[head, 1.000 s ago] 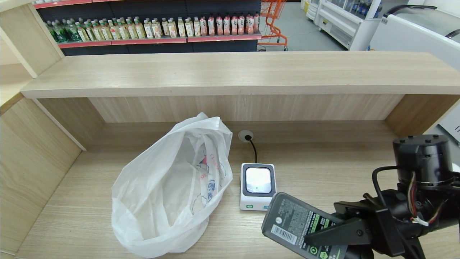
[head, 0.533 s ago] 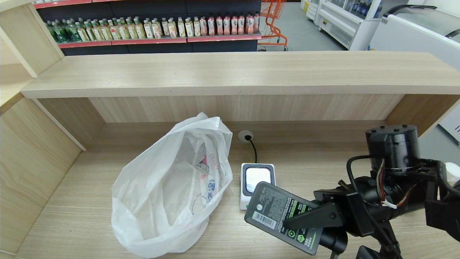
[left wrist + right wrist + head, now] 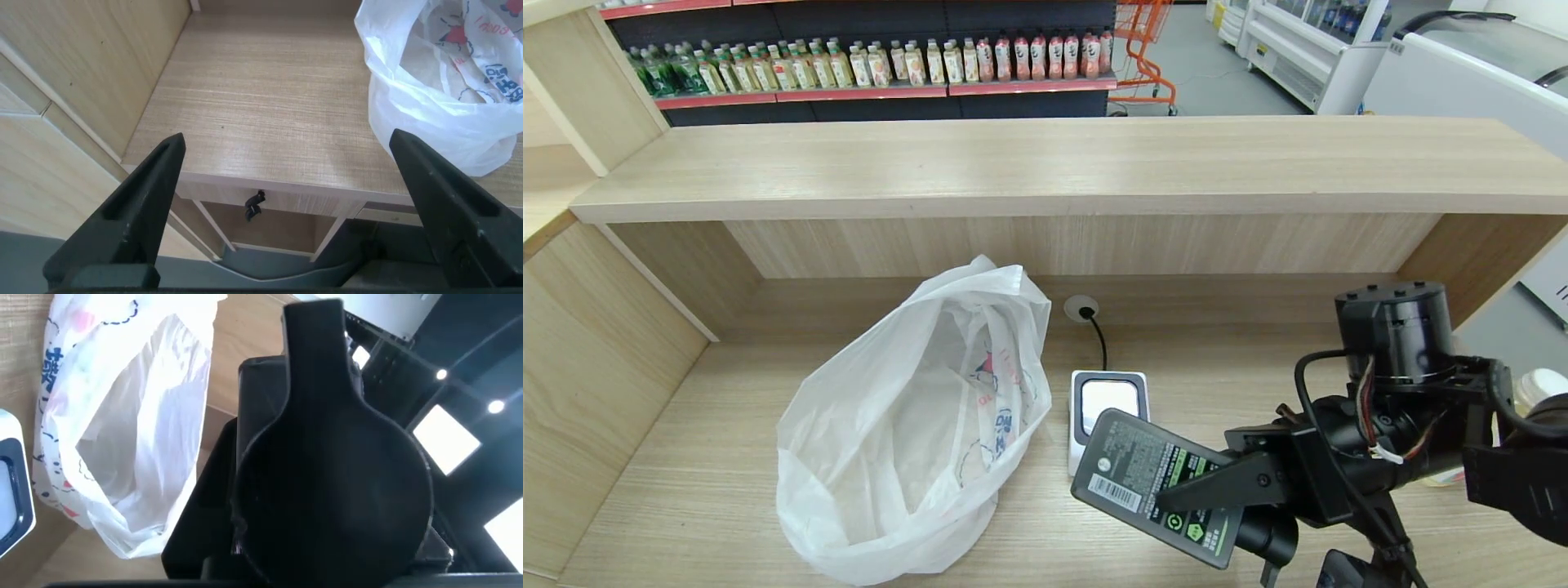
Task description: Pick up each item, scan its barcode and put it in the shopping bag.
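My right gripper (image 3: 1225, 498) is shut on a flat dark grey packet (image 3: 1152, 482) with green labels and a white barcode sticker facing up. The packet hangs tilted just above the front of the white barcode scanner (image 3: 1107, 402), covering its near edge. In the right wrist view the dark packet (image 3: 327, 482) is close up, with the scanner's corner (image 3: 12, 506) at the edge. The white plastic shopping bag (image 3: 915, 433) stands open left of the scanner; it also shows as the bag (image 3: 122, 416) and the bag (image 3: 449, 82). My left gripper (image 3: 294, 204) is open, off the counter's front edge.
The scanner's black cable (image 3: 1097, 333) runs back to a hole in the counter. A raised wooden ledge (image 3: 1045, 163) spans the back and a side wall (image 3: 596, 359) closes the left. A white-capped item (image 3: 1535, 388) sits at the far right behind my right arm.
My right gripper has carried the packet leftward and toward the scanner, so the packet now overlaps the scanner's front. The bag and scanner have not moved.
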Controlling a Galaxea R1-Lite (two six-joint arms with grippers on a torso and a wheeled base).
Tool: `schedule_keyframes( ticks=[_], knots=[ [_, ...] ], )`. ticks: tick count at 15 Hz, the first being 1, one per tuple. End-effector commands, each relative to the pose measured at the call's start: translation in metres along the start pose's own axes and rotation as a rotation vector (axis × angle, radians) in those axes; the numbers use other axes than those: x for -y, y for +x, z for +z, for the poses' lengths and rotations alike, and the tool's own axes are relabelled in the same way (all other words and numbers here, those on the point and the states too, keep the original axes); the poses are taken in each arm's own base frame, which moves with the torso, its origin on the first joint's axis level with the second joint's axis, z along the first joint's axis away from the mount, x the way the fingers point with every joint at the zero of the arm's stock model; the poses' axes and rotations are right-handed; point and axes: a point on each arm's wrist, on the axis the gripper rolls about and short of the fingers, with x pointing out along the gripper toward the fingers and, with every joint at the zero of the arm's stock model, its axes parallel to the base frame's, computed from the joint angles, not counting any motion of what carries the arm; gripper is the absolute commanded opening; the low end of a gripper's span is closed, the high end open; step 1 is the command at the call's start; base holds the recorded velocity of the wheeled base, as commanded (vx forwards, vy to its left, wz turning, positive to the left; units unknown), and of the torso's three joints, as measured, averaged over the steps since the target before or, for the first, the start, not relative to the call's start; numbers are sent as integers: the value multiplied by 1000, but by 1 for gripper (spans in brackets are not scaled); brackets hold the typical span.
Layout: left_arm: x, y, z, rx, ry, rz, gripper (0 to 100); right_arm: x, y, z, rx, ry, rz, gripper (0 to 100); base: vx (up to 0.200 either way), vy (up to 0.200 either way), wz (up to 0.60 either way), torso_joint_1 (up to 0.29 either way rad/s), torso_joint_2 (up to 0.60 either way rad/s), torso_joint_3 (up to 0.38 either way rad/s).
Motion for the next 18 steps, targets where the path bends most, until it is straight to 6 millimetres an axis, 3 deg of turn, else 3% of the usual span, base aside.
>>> schedule_keyframes(
  ticks=[1,3,4,5,6,7,9,10,12,13,14,16,17,18],
  knots=[
    [0,0,0,0,0,0,100,3,-4,0,-10,39,5,0,0,0,0,0,0,0],
    [0,0,0,0,0,0,100,18,-21,-8,-70,276,14,0,0,0,0,0,0,0],
    [0,0,0,0,0,0,100,35,-43,-13,-162,480,27,0,0,0,0,0,0,0],
    [0,0,0,0,0,0,100,35,-43,-13,-162,480,27,0,0,0,0,0,0,0],
    [0,0,0,0,0,0,100,55,-82,-9,-297,651,25,0,0,0,0,0,0,0],
    [0,0,0,0,0,1,100,54,-107,5,-382,783,40,0,0,0,0,0,0,0],
    [0,0,0,0,0,1,100,54,-124,16,-481,1066,31,0,0,0,0,0,0,0],
    [0,0,0,0,0,0,100,66,-129,13,-585,1343,-26,0,0,0,0,0,0,0],
    [0,0,0,0,0,1,100,79,-131,6,-868,1702,-151,0,0,0,0,0,0,0],
    [0,0,0,0,0,0,100,81,-121,2,-997,1911,-265,0,0,0,0,0,0,0],
    [0,0,0,0,0,0,100,82,-92,-8,-1086,2352,-570,0,0,0,0,0,0,0],
    [0,0,0,0,0,1,100,57,-63,-18,-1247,2683,-826,0,0,0,0,0,0,0],
    [0,0,0,0,0,0,100,49,-60,-18,-1263,2735,-841,0,0,0,0,0,0,0],
    [0,0,0,0,0,3,100,29,-52,-20,1202,-2664,799,0,0,0,0,0,0,0]
  ],
)
